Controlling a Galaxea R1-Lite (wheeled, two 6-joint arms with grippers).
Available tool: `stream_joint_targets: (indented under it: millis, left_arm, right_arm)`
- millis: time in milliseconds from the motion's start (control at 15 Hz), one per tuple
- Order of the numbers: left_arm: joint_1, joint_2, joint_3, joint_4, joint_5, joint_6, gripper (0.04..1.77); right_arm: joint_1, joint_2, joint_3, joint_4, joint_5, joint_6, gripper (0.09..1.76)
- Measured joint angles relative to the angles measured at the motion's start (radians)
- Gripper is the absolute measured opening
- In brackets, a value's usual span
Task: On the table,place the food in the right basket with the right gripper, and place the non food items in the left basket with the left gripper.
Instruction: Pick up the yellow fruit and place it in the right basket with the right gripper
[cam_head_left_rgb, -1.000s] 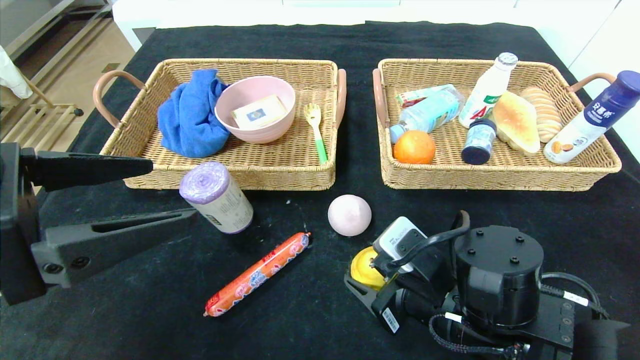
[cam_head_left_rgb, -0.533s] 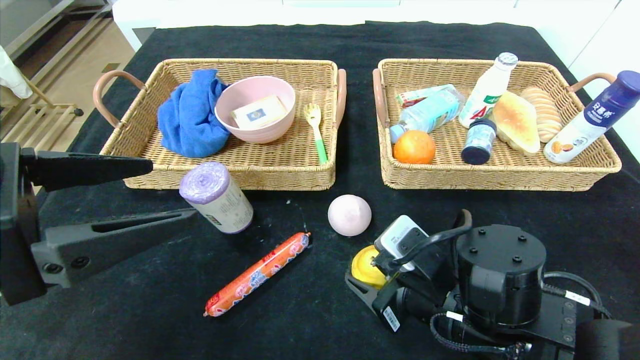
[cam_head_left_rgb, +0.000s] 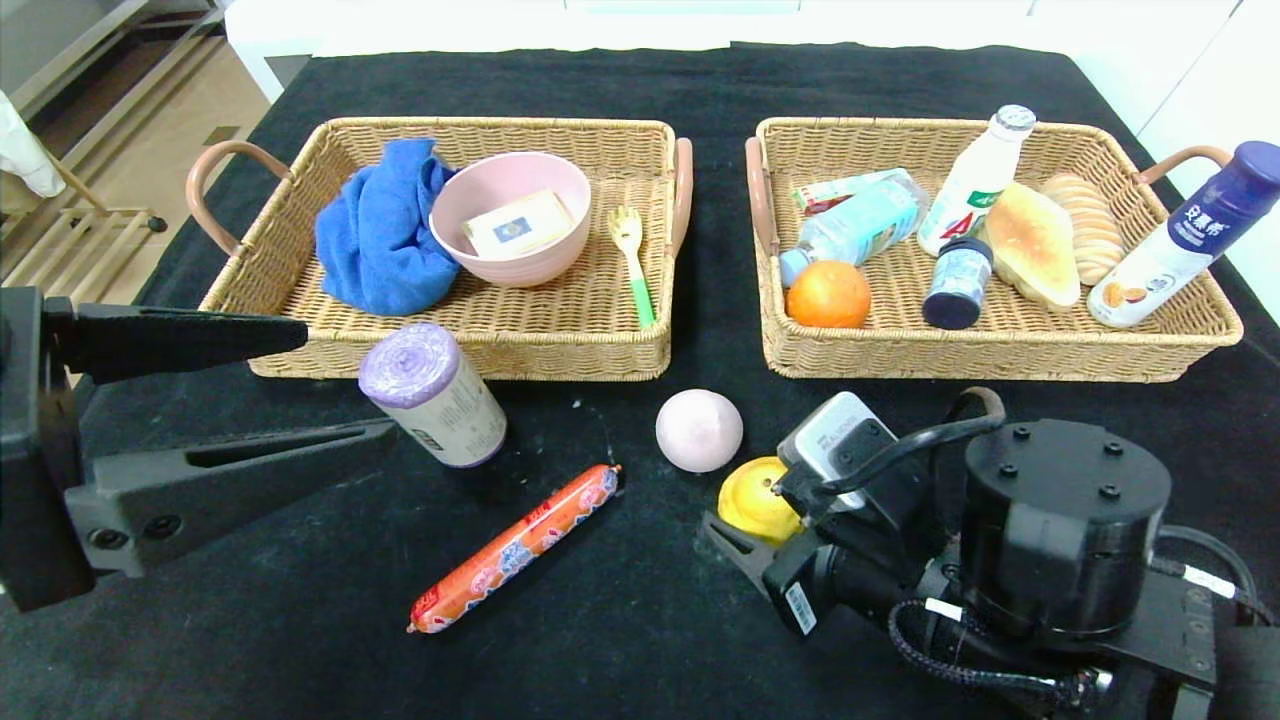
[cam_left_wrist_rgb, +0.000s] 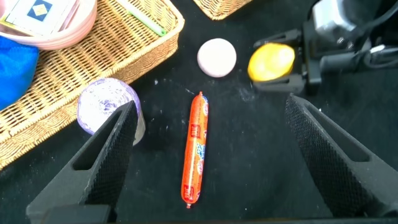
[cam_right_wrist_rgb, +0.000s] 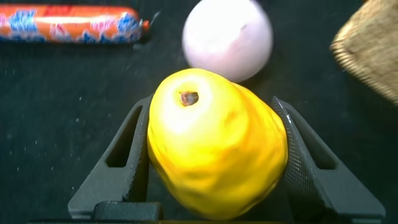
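Note:
My right gripper (cam_head_left_rgb: 752, 520) is shut on a yellow pear (cam_head_left_rgb: 755, 498), just in front of the right basket (cam_head_left_rgb: 1000, 360); the pear fills the space between the fingers in the right wrist view (cam_right_wrist_rgb: 214, 146). A pale pink ball (cam_head_left_rgb: 699, 430) lies beside it. An orange sausage (cam_head_left_rgb: 515, 548) and a purple-topped roll (cam_head_left_rgb: 432, 394) lie in front of the left basket (cam_head_left_rgb: 460, 350). My left gripper (cam_left_wrist_rgb: 211, 162) is open and empty, hovering over the sausage (cam_left_wrist_rgb: 194, 148) with the roll (cam_left_wrist_rgb: 107, 106) by one finger.
The left basket holds a blue cloth (cam_head_left_rgb: 378, 235), a pink bowl (cam_head_left_rgb: 510, 215) with a card, and a fork (cam_head_left_rgb: 632, 260). The right basket holds an orange (cam_head_left_rgb: 828, 294), bottles (cam_head_left_rgb: 975, 180) and bread (cam_head_left_rgb: 1032, 255). A purple-capped bottle (cam_head_left_rgb: 1185, 235) leans on its right rim.
My right gripper has lifted the yellow pear and carried it up and to the right, toward the right basket. The left arm has not moved.

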Motion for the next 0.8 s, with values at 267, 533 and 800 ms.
stream_joint_targets:
  millis: [267, 533, 800]
  left_arm:
    - [0.0, 0.002, 0.0, 0.0, 0.0, -0.001, 1.72]
    - [0.0, 0.002, 0.0, 0.0, 0.0, 0.0, 1.72]
    - [0.0, 0.002, 0.0, 0.0, 0.0, 0.0, 1.72]
  right_arm:
    - [-0.012, -0.041, -0.018, 0.046, -0.003, 0.0, 1.23]
    - [-0.028, -0.092, -0.073, 0.12, -0.003, -0.002, 1.23]
    - [-0.067, -0.134, -0.164, 0.211, -0.003, -0.006, 1.22]
